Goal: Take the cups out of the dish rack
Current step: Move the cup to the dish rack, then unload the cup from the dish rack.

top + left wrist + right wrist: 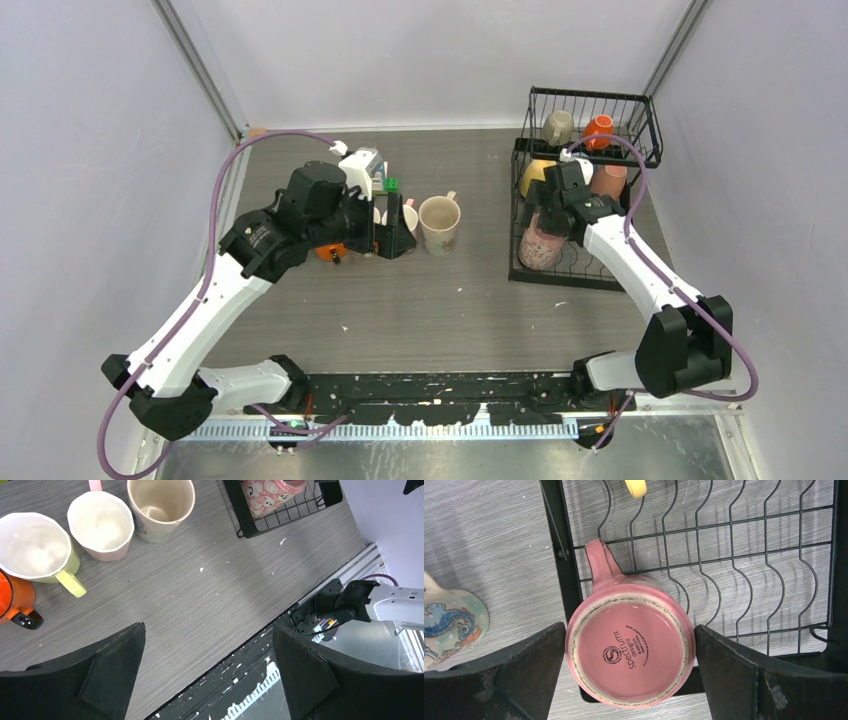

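Observation:
The black wire dish rack stands at the far right. Its upper shelf holds a beige cup and an orange cup. Its base holds a yellow cup, a dusty pink cup and an upside-down pink mug. My right gripper is open just above that pink mug, a finger close on each side. My left gripper is open and empty near unloaded cups: beige, pale pink, cream-yellow, orange.
A blue-white toy block house and a green block sit behind the unloaded cups. The seahorse-printed side of the beige cup shows left of the rack's front corner. Grey walls close in left and right.

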Robot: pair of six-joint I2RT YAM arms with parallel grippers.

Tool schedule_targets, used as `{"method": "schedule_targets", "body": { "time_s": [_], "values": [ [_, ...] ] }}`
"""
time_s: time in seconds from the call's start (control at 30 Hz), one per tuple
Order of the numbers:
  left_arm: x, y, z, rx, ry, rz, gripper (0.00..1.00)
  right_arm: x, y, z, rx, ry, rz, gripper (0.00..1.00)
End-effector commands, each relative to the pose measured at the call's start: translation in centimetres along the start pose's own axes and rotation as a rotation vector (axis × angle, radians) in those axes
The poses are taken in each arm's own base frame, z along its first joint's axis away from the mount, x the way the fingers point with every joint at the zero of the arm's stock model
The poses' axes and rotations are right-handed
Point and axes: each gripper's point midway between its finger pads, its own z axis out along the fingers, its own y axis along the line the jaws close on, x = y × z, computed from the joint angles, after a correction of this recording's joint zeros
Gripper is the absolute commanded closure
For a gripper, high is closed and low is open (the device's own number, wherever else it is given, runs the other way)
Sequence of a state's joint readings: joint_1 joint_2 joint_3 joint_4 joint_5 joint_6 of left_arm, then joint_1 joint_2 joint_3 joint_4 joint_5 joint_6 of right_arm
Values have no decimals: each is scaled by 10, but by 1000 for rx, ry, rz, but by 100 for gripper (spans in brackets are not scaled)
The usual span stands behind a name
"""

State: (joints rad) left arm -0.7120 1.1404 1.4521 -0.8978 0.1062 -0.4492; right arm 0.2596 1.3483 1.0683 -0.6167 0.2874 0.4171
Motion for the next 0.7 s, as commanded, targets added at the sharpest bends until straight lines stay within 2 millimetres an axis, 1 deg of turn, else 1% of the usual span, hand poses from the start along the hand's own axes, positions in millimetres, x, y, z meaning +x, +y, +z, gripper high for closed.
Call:
{"method": "schedule_targets", "body": {
  "time_s": [0.0, 0.17, 0.47, 0.67],
  "values": [
    [-11, -7, -2, 32, -45, 3, 0, -2, 0, 0, 28, 32, -6, 0],
    [-10, -6, -1, 33, -42, 11, 0, 6, -2, 3, 39, 60, -1, 0],
    [-8, -5, 1, 31, -35, 18, 0, 28, -8, 11, 68, 114, 10, 0],
    [-7, -4, 4, 27, -27, 25, 0, 36, -9, 14, 87, 129, 12, 0]
  ]
}}
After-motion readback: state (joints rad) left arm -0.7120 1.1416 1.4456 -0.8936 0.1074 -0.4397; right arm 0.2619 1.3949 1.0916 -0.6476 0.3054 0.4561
